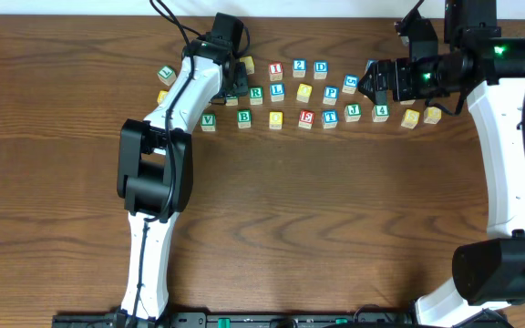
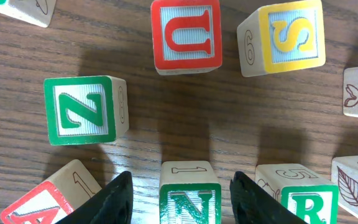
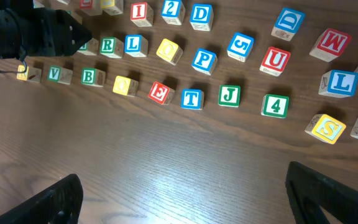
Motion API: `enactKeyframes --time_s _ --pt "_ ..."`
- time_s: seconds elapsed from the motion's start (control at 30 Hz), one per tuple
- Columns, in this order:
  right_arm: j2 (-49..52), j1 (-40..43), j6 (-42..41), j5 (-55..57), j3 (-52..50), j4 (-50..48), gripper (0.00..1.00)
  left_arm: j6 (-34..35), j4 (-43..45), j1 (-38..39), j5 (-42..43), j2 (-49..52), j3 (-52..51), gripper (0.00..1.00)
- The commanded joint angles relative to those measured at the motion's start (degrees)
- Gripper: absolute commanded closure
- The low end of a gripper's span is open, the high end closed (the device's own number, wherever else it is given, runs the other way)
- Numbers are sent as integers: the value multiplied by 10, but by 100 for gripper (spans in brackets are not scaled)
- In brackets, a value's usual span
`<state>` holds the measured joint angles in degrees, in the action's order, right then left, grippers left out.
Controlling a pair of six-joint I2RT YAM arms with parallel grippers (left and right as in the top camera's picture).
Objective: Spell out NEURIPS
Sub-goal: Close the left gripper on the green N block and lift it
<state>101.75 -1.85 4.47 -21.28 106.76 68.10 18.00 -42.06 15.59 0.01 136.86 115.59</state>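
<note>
Lettered wooden blocks lie in loose rows at the back of the table. My left gripper (image 1: 231,91) is low among the leftmost blocks. In the left wrist view its open fingers (image 2: 181,182) straddle a green N block (image 2: 189,199), with a gap on each side. A red U (image 2: 186,34), a yellow S (image 2: 289,36) and a green R (image 2: 306,202) lie nearby. My right gripper (image 1: 369,82) hovers open and empty over the right of the rows. Its wrist view shows its fingers (image 3: 182,186) wide apart above bare wood, with a red E (image 3: 159,93), a blue P (image 3: 203,60) and a red I (image 3: 140,10) beyond.
A second green block reading N or Z (image 2: 79,110) lies left of the red U. Other blocks include T (image 3: 192,98), J (image 3: 229,95), a green 4 (image 3: 275,105) and W (image 3: 331,42). The wooden table (image 1: 317,219) stretches toward me in front of the rows.
</note>
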Motion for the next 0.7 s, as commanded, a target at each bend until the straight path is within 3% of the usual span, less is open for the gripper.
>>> enactKeyframes --time_s 0.0,0.3,0.67 --pt "-2 -8 7 -9 10 1 1 -3 0 4 -7 6 -13 50" --pt "-2 -8 7 -9 10 1 1 -3 14 4 -7 7 -32 52" --pt "-2 -8 7 -9 10 1 1 -3 19 4 -7 6 -33 66"
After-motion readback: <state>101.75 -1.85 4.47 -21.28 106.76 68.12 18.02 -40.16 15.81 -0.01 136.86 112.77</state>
